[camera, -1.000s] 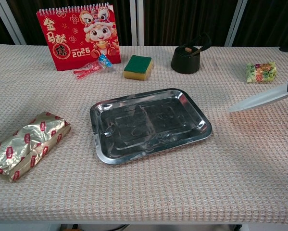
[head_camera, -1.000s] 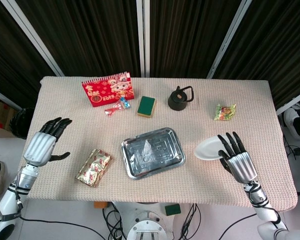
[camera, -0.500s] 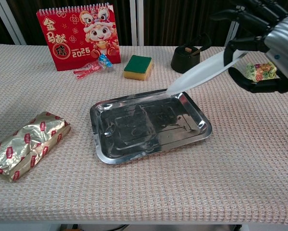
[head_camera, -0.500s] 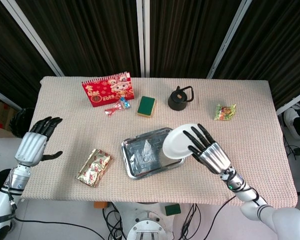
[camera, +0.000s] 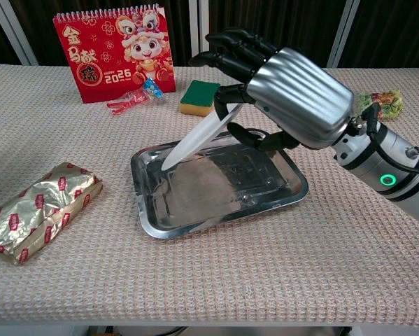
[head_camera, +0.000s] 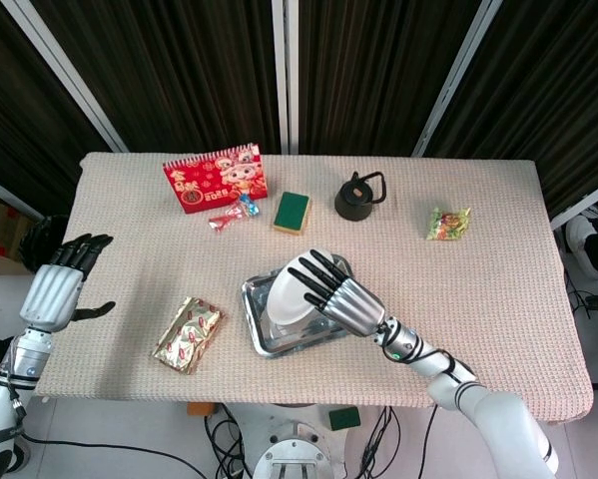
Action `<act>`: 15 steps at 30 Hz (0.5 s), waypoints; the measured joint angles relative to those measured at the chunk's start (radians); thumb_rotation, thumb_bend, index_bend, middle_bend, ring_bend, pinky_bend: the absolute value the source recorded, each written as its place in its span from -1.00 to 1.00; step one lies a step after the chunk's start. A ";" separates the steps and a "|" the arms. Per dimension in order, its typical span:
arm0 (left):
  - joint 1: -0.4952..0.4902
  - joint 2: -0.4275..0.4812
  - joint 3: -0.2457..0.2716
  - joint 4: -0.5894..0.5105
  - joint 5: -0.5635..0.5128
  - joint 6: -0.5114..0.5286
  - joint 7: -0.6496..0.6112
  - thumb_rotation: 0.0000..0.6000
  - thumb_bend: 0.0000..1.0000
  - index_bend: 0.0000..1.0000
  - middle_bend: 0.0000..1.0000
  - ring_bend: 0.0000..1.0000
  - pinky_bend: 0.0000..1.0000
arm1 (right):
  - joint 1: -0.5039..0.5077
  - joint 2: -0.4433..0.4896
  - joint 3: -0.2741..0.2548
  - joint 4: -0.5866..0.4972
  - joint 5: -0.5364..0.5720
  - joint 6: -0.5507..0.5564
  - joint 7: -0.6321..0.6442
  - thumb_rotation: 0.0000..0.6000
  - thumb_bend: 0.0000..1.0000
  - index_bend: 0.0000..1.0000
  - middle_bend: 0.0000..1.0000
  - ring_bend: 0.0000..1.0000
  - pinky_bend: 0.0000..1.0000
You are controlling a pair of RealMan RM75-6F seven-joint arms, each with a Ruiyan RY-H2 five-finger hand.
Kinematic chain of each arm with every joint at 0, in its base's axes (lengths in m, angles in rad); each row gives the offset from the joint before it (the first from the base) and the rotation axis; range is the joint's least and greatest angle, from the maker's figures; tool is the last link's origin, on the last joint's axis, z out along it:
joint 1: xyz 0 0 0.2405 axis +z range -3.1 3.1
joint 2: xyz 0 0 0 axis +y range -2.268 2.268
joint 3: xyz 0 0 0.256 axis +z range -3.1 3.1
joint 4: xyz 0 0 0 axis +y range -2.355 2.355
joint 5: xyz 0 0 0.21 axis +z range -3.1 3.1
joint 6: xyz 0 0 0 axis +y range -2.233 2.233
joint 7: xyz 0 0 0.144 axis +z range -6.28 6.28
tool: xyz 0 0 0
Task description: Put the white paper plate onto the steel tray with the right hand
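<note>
Nearest me, my right hand [camera: 293,94] hangs over the dented rectangular steel tray [camera: 195,218], pinching the thin white paper plate [camera: 199,136] between thumb below and fingers above. The plate is tilted steeply, its low edge pointing down at the left part of the tray floor; from the chest view I cannot tell whether that edge touches the metal. I judge the carry nearly finished, with only lowering and release left.

The plate looks very light and flexible, so I expect it to bend if squeezed hard and to slide on the slick steel once freed. A rim hold, as I have now, seems the sensible place; levelling it before letting go should keep it from skating up the tray wall.

Left of the tray lies a crinkled gold foil packet [camera: 40,208]. My left hand [head_camera: 57,289] floats off the table's left edge, fingers apart, holding nothing.

Further back sit a green and yellow sponge [camera: 201,96], a small black teapot [head_camera: 358,196], a red desk calendar [camera: 114,52] and a green snack bag [head_camera: 447,223].
</note>
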 measured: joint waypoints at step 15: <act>-0.006 -0.003 -0.006 0.009 -0.001 -0.014 -0.007 1.00 -0.90 -0.80 -0.76 -0.86 -0.70 | 0.022 -0.083 -0.004 0.140 0.085 -0.021 0.069 1.00 0.05 1.00 -0.78 -1.00 -1.00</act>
